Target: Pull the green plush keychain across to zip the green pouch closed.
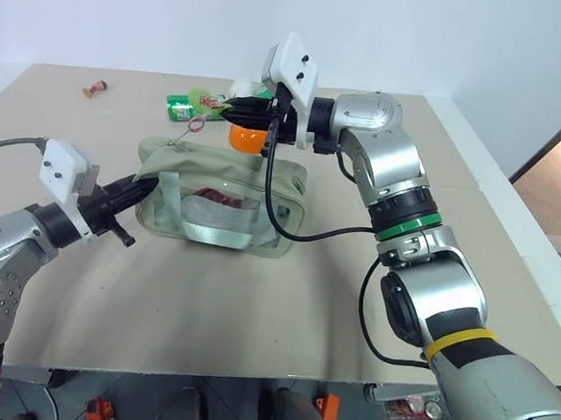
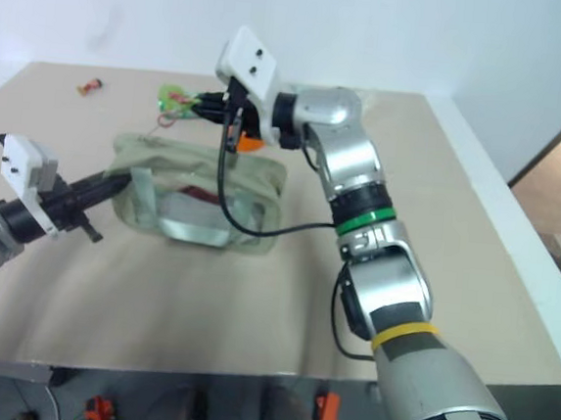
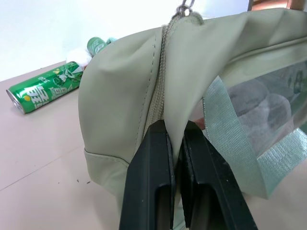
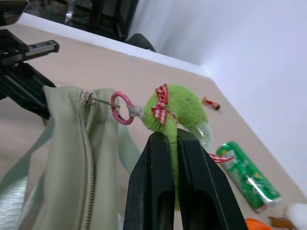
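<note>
- The green pouch sits on the beige counter, its zipper still mostly open, the slider near the end where the pink loop hangs.
- The green plush keychain, tied with a red checked bow, is lifted above the far end of the pouch.
- Beyond lie a green soda can, an orange object and a small red thing, well apart.
- The right hand is pressed together, pinching the plush.
- The left hand is clamped on the pouch fabric beside the zipper.
</note>
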You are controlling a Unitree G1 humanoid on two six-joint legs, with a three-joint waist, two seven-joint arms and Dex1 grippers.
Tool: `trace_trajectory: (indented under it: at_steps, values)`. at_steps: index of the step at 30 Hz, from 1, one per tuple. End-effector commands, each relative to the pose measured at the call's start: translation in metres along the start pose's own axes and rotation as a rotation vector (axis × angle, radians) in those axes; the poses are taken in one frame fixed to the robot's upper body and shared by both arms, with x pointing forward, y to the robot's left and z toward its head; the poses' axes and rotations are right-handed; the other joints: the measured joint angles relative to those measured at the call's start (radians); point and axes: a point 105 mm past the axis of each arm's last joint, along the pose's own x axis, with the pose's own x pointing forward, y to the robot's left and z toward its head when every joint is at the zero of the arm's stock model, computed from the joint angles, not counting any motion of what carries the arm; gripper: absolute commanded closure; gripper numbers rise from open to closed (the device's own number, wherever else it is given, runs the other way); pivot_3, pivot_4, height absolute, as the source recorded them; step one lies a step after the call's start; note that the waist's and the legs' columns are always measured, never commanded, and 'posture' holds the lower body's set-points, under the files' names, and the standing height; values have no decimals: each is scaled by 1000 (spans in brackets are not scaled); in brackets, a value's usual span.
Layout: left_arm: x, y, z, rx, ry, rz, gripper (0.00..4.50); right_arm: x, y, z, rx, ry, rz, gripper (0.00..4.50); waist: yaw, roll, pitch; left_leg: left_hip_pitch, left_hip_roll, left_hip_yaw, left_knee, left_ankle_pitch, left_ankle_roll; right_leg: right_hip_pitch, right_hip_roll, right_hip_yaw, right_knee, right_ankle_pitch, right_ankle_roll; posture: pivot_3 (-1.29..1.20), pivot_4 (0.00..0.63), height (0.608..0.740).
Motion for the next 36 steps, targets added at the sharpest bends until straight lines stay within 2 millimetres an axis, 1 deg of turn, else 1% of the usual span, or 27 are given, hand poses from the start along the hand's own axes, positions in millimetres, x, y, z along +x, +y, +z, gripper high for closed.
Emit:
trace_trajectory:
  at_steps: [1, 4, 10, 14, 17, 22, 25, 29, 33, 36]
  values:
    - [-1, 6, 1, 13, 2, 32, 4500, -20, -22, 25, -68, -65, -114, 4485, 0, 0, 0, 0, 0, 0, 0, 0, 0, 0, 0, 0, 0, 0, 0, 0, 150, 740]
    - [0, 9, 2, 11, -4, 47, 4500, -24, -26, 23, -81, -56, -136, 4485, 0, 0, 0, 0, 0, 0, 0, 0, 0, 0, 0, 0, 0, 0, 0, 0, 150, 740]
    - [1, 19, 6, -10, -24, 122, 4500, -44, -31, 12, -71, -26, -191, 4485, 1, 0, 0, 0, 0, 0, 0, 0, 0, 0, 0, 0, 0, 0, 0, 0, 150, 740]
    - [-1, 25, 7, -3, -24, 162, 4500, -69, -37, 1, -59, 6, -257, 4485, 1, 0, 0, 0, 0, 0, 0, 0, 0, 0, 0, 0, 0, 0, 0, 0, 150, 740]
    - [-1, 27, 7, 14, -20, 185, 4500, -95, -45, -8, -56, 37, -341, 4485, 1, 0, 0, -1, 0, 0, 0, 0, 0, -1, 0, 1, 0, 0, 0, 0, 150, 740]
    - [0, 29, 9, 33, -26, 203, 4500, -133, -49, -20, -54, 95, -447, 4485, 0, 0, 0, 0, 0, 1, 0, 0, 0, -1, 0, 1, 0, -1, 1, 0, 150, 740]
    - [1, 30, 11, 45, -31, 213, 4500, -157, -49, -34, -32, 151, -514, 4485, 1, 0, 0, 0, 0, 0, 0, 0, 0, -1, 1, 1, 0, -1, 1, 0, 150, 740]
    - [4, 30, 12, 43, -36, 211, 4500, -185, -40, -71, 26, 249, -605, 4485, 1, 0, 0, 0, 0, 0, 0, 0, 0, 0, 1, 1, 0, -1, 2, 0, 150, 740]
    - [8, 28, 12, 35, -43, 201, 4500, -196, -33, -100, 60, 307, -673, 4485, 0, 0, 0, 0, 0, 1, 0, 0, 0, 0, 1, 2, 0, -1, 2, 0, 150, 740]
    - [10, 27, 12, 37, -43, 194, 4500, -198, -27, -113, 91, 333, -686, 4485, 0, 0, 0, 0, -1, 1, 0, 0, 0, 0, 2, 3, 0, 0, 3, 0, 150, 740]
